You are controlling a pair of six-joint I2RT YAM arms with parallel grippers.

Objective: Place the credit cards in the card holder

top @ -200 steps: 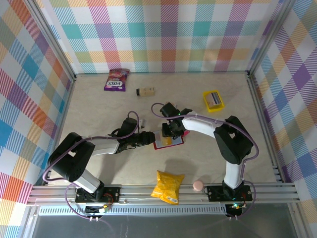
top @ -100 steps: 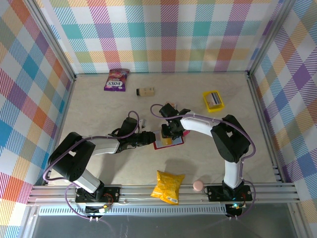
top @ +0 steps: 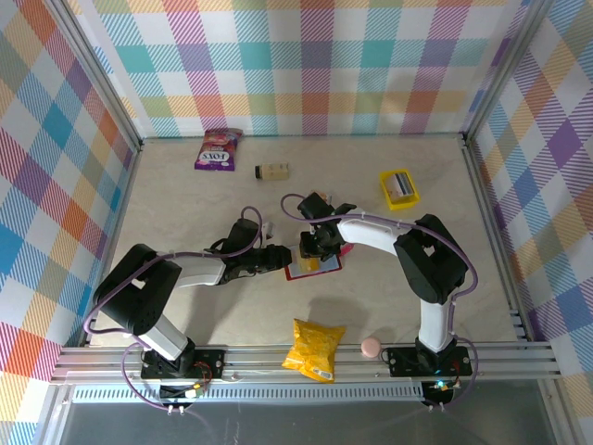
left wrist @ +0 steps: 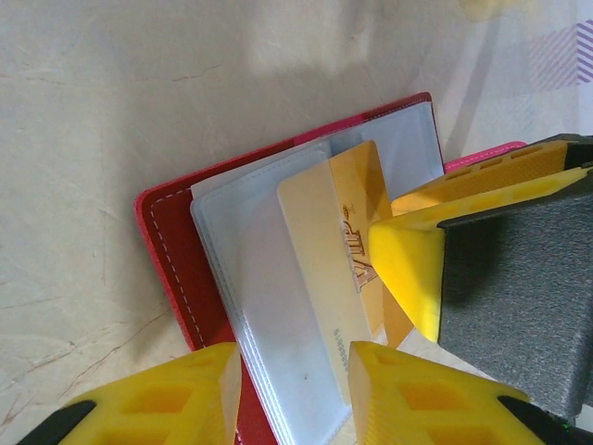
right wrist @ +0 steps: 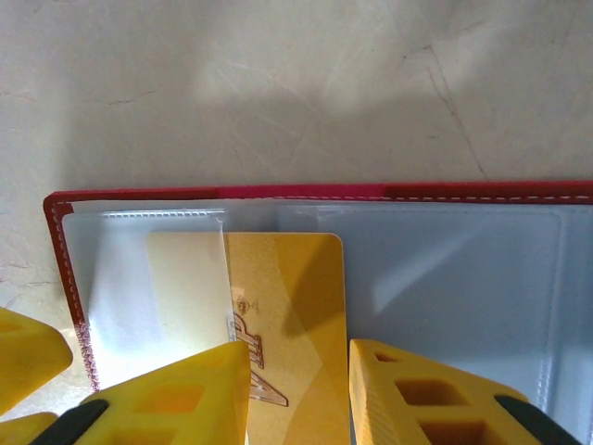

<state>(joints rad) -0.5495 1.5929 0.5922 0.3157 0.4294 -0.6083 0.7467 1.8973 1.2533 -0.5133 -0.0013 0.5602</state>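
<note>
The card holder (right wrist: pixel 463 192) lies open at the middle of the table (top: pixel 185 204), well clear of all 4 edges. 1 yellow card (right wrist: pixel 287 297) sits half under its clear pocket (right wrist: pixel 130 278). The right gripper (right wrist: pixel 298 371) has its fingers partly apart over that card, gripping nothing. The left gripper (left wrist: pixel 295 371) is the same, over the holder's edge.

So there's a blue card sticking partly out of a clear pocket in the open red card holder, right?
Not quite. The card is yellow, not blue. The rest is right: it sticks partly out of a clear pocket in the open red card holder. The right wrist view shows this best.
</note>
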